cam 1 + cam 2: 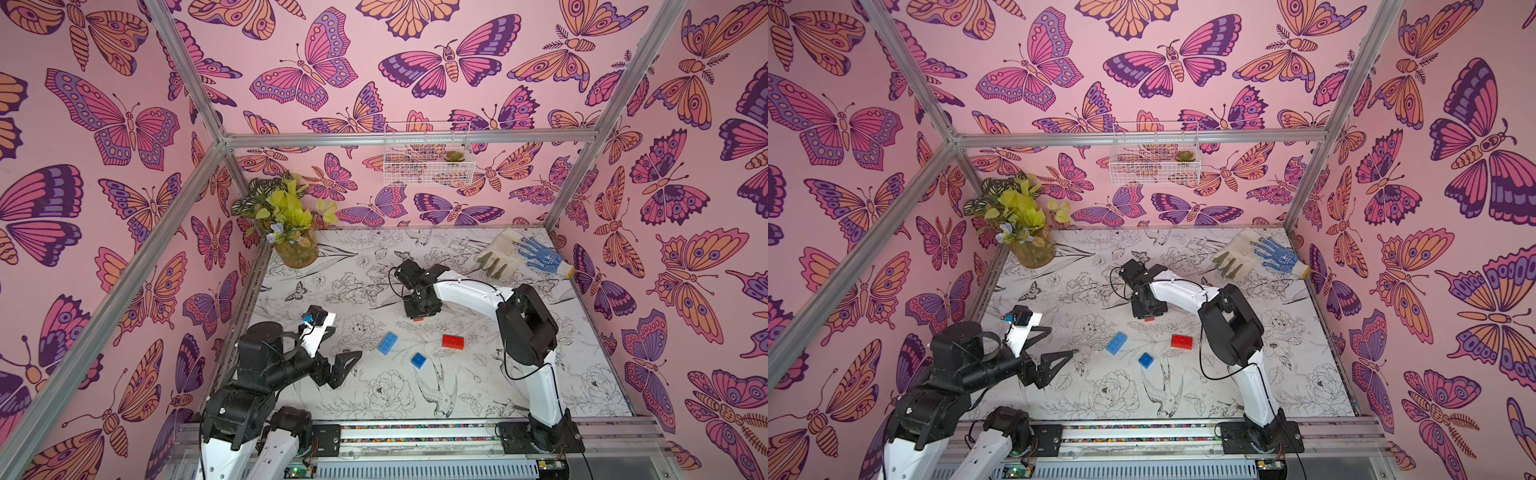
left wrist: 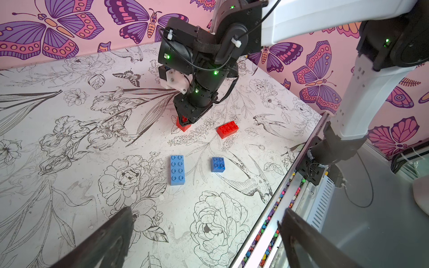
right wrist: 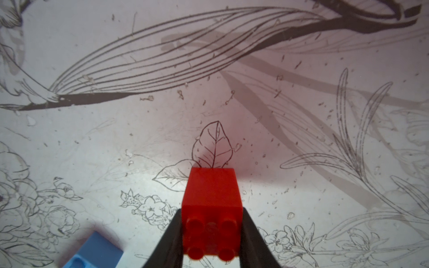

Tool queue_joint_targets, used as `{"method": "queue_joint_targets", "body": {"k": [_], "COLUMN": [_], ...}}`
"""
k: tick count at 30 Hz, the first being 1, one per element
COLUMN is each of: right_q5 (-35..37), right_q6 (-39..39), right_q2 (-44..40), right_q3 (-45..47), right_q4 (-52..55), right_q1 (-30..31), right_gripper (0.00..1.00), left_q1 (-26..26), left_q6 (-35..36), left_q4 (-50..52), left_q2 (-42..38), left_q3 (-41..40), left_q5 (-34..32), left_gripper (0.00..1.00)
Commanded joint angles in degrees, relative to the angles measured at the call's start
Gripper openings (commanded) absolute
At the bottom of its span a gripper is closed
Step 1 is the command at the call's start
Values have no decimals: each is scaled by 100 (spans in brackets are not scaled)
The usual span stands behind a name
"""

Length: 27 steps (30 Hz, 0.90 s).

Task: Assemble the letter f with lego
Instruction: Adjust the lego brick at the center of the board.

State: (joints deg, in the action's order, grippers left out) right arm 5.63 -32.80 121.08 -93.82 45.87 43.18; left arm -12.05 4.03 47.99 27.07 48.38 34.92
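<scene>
Right hand (image 3: 211, 210), pointing down at the table (image 1: 540, 374), is closed on the short red brick (image 3: 212, 192). Its two dark fingers (image 3: 171, 236) press the brick's opposite side walls. The four studs face the wrist camera. In the left wrist view the same brick (image 2: 183, 126) sits low at the table surface beneath the hand (image 2: 184, 120). Whether it rests on the table or is just clear of it cannot be told.

Left hand (image 1: 347, 341) hangs above the near left part of the table with its jaws spread wide and nothing between them. In the left wrist view its fingertips (image 2: 128, 208) frame the loose bricks from a distance.

Three bricks lie studs up, each apart from the others, in both top views. The longer blue brick (image 1: 387, 343) is nearest the left hand. The short blue brick (image 1: 418, 360) lies just nearer the robot. The longer red brick (image 1: 453, 341) lies towards the right arm. None of the four bricks is joined to another.

Gloves (image 1: 536, 253) lie in the far right corner, and a potted plant (image 1: 291, 232) stands in the far left corner.
</scene>
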Motion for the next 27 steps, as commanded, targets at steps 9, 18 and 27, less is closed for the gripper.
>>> {"method": "queue_joint_targets", "body": {"k": [9, 18, 27], "right_q5": [50, -282, -519], "right_q6": [894, 2007, 3369], "right_q2": [-555, -816, -1159], "right_q3": [324, 304, 330], "right_q4": [397, 644, 801], "right_q1": [85, 195, 271], "right_gripper": [24, 18, 12], "left_q1": [-43, -51, -60], "left_q6": [-25, -45, -69], "left_q4": [-88, -104, -97], "left_q2": [-54, -61, -122], "left_q3": [-74, -92, -100], "left_q5": [-46, -107, -174], "left_gripper": [100, 100, 100]}}
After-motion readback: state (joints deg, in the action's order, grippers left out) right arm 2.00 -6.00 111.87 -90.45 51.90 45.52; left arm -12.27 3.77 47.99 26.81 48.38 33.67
